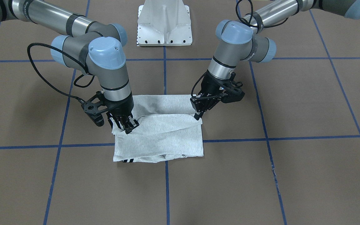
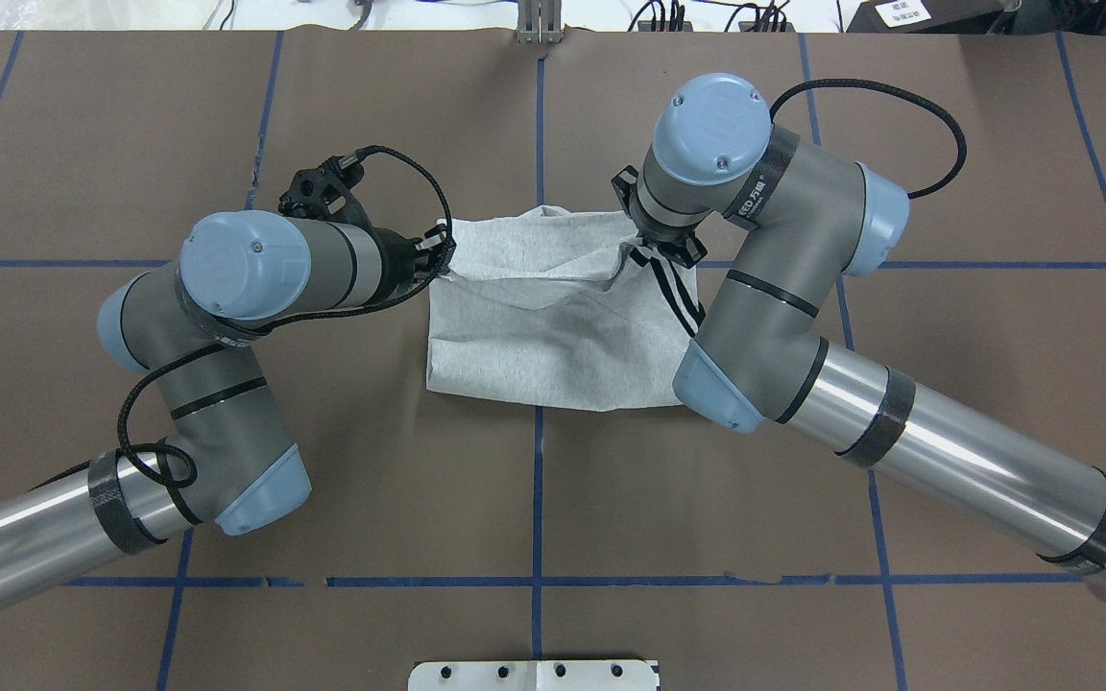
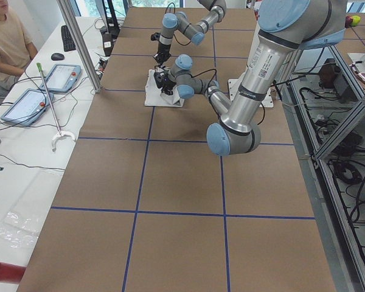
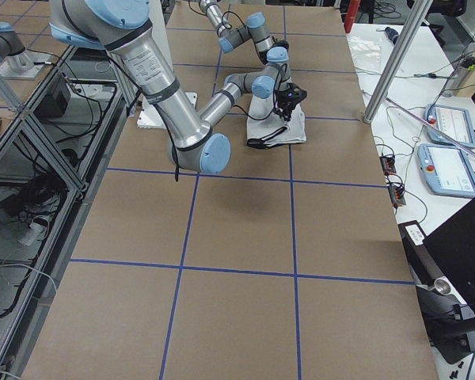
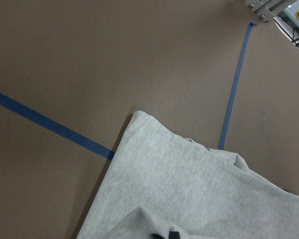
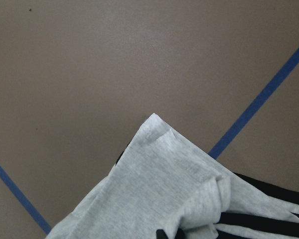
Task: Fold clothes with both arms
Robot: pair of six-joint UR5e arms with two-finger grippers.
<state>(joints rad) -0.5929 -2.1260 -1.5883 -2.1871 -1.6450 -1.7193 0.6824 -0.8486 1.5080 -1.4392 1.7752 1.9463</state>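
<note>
Brown paper covers your big table (image 1: 292,175), and blue tape lines (image 1: 167,187) cut it into squares. You can see the grey shirt (image 1: 167,140) near the middle, lying over a spot where two blue lines cross, not far from the white base (image 1: 164,22) of the robot. It is folded into a rough box shape. The right gripper (image 1: 128,128) is on one side of the shirt and the left gripper (image 1: 197,117) is on the other side. Each one has its two fingers (image 1: 133,124) squeezed together on a bit of the top layer of cloth, with no gap that you can see. The cloth between them is pulled up a little off the rest and hangs in a soft droop with wrinkles. The bottom layer lies flat on the table. Black stripes (image 2: 675,288) peek out on the side by the right gripper. In the right wrist view you look down on a grey corner with those stripes just beside it. In the left wrist view you see a grey corner lying on the brown paper beside a blue line.
</note>
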